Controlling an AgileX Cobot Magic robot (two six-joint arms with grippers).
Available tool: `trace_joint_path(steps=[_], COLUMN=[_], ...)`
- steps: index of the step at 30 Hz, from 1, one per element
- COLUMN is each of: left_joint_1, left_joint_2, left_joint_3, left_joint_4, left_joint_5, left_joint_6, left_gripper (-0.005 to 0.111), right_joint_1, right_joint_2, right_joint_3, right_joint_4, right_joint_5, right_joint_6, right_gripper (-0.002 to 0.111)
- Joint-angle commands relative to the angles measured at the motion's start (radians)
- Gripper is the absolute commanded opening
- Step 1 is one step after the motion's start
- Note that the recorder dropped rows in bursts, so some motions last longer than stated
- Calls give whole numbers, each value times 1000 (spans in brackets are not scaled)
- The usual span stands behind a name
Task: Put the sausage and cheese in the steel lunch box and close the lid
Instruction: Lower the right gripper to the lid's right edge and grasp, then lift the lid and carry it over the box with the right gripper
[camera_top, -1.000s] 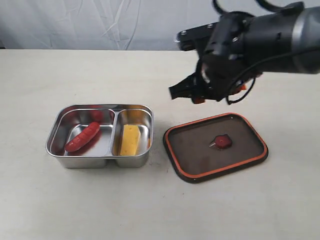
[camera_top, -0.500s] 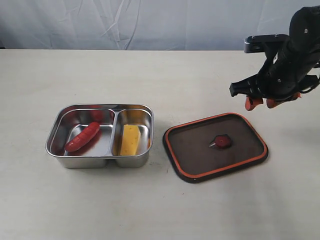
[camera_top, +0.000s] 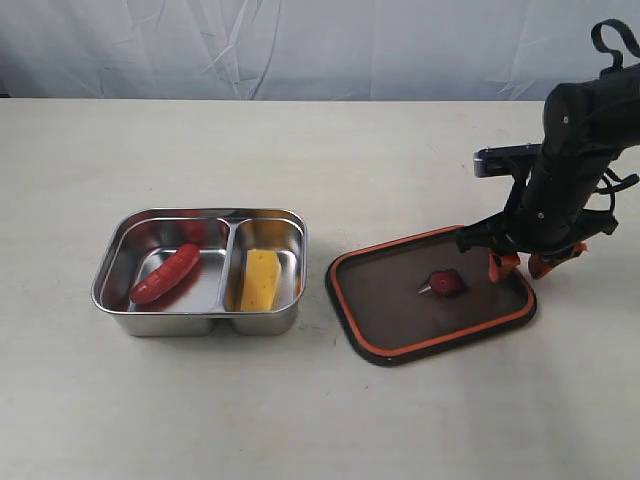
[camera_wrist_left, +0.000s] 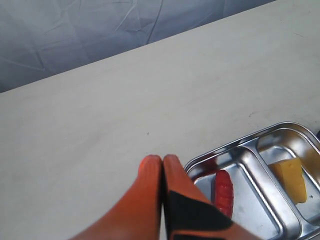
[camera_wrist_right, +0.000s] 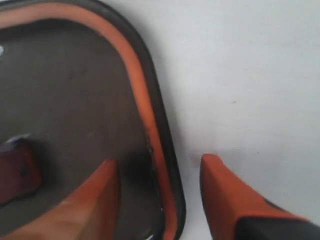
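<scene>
you are looking at the steel lunch box (camera_top: 200, 213) sitting open on the surface (camera_top: 300, 140), left of the middle in the exterior view. the sausage (camera_top: 165, 273) is lying in its wider compartment. the cheese (camera_top: 260, 279) is lying in the narrower compartment, on the side nearer the lid. the lid (camera_top: 385, 305) is resting just beside the box, apart from it, with its orange seal facing up and its red valve (camera_top: 443, 284) showing in the middle.

the right gripper (camera_top: 524, 266) is standing released, jaws spread, straddling the lid's short edge away from the box. one finger (camera_wrist_right: 97, 192) is hanging over the lid's dark panel, the other (camera_wrist_right: 222, 187) over the bare surface outside the rim. you cannot tell whether either finger is touching.

the left gripper (camera_wrist_left: 161, 161) is hovering clenched, fingers pressed together and grasping nothing, above the surface beside a corner of the box.
</scene>
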Motion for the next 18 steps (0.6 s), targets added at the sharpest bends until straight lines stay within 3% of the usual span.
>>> trace_joint_path(steps=[1, 4, 8, 16, 18], left_joint_1=[4, 4, 4, 4, 4], left_joint_2=[-4, -4, -4, 8, 27], left_joint_3=[-4, -4, -4, -4, -4], left_joint_4=[-14, -14, -30, -214, -258], left_joint_5=[4, 4, 9, 91, 114], left_joint_6=[-1, -1, -1, -1, -1], left_gripper=[0, 0, 0, 0, 6], right_joint_1=[-7, -7, -7, -7, -7], right_joint_2=[31, 49, 57, 25, -9], right_joint_3=[1, 1, 1, 1, 1], right_joint_4=[-5, -5, -26, -175, -206], right_joint_5=[-14, -13, -7, 63, 57], right_joint_6=[-7, -7, -7, -7, 7], right_gripper=[44, 32, -1, 0, 0])
